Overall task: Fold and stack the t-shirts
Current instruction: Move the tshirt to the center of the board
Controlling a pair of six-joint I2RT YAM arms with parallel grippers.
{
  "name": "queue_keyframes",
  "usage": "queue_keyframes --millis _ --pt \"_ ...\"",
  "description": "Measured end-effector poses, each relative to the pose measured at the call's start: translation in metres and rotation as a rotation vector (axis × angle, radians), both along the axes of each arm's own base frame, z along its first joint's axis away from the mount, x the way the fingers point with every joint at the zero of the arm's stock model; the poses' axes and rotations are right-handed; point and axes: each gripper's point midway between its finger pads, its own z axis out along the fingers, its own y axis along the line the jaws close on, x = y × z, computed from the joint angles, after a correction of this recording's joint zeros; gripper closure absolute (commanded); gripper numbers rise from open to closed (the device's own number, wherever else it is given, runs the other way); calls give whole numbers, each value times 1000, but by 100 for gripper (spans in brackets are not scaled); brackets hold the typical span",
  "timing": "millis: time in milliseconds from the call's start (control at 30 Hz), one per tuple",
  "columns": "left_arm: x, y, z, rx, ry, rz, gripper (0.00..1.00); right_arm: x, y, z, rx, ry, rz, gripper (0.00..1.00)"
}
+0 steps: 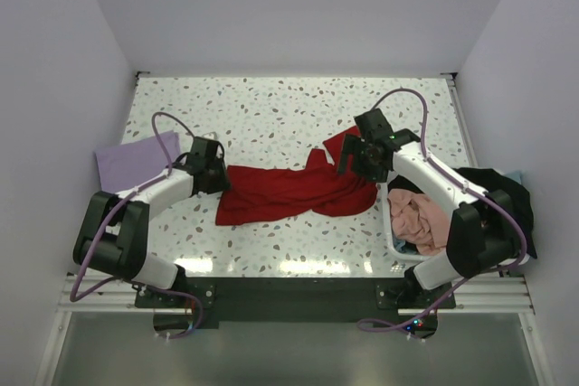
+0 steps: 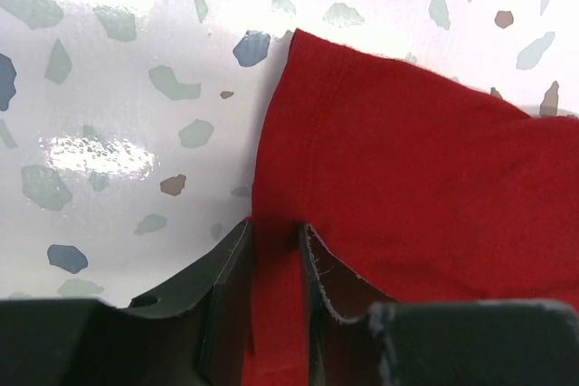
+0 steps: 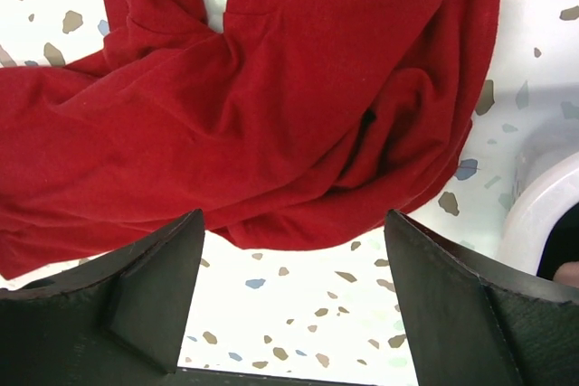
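We see the left end effector [image 2: 276,232] straddling an edge of the red t-shirt [image 2: 416,178]; the right end effector [image 3: 294,228] hangs spread wide above it.

red t-shirt [image 2: 407,187]: in the left wrist view it is running off the right and bottom edges; its hem strip is passing between the fingers of the left claw [image 2: 276,234] and disappearing behind them; the right wrist view is cutting it off at top and left
basket [image 3: 543,214]: only a curve of white rim is showing at the right wrist view's edge; from above, the right arm [image 1: 434,178] is crossing over its far rim
black t-shirt [image 1: 507,189]: the right arm is hiding part of it
salmon-pink t-shirt [image 1: 418,216]: it is lying bunched, its folds too small to tell
lavender t-shirt [image 1: 127,164]: the left arm [image 1: 158,189] is covering its near corner
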Motion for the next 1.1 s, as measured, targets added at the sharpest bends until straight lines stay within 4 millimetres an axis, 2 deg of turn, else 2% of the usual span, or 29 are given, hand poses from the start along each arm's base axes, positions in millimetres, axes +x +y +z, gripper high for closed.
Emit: queue_keyframes --millis 167,333,500,633,800,900,933,1000,1100 --pt "0 -2 0 3 -2 -6 70 0 2 -1 10 8 4 17" --pt "-1 0 0 14 -2 -3 65 -1 2 -1 13 9 5 17" --pt "0 4 1 37 -9 9 66 -1 2 -1 15 10 2 17" --pt "0 5 1 43 -12 6 75 -1 3 -1 16 10 -1 17" --pt "0 3 1 43 -14 0 75 -1 3 -1 17 11 -1 17" --pt "1 3 2 43 -17 -1 87 -1 3 -1 17 11 -2 18" --pt "1 3 2 43 -17 -1 95 -1 3 -1 18 12 -1 18" --pt "1 2 2 44 -18 -2 100 -1 3 -1 19 12 -2 18" --pt "1 3 2 46 -20 -3 100 -1 3 -1 19 12 -3 18"
